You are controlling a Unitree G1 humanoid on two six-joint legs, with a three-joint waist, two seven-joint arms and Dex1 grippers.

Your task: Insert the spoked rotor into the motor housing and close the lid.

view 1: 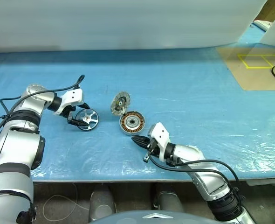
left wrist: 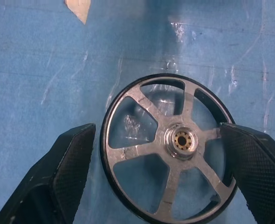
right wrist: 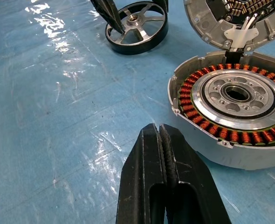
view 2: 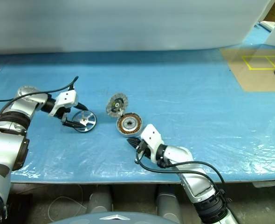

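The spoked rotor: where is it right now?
The spoked rotor lies tilted on the blue table, left of the motor housing, between the open left gripper's fingers.

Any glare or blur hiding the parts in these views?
Right wrist view: bright glare streaks on the blue plastic table cover, clear of the copper-wound silver motor housing. Left wrist view: the dark-rimmed silver spoked rotor is sharp, faint sheen above it.

Blue table [view 1: 184, 84]: glossy plastic film. Dark-rimmed spoked rotor [left wrist: 168, 149]: brushed, scratched silver metal. Silver-rimmed motor housing [right wrist: 235, 116]: glossy copper windings.
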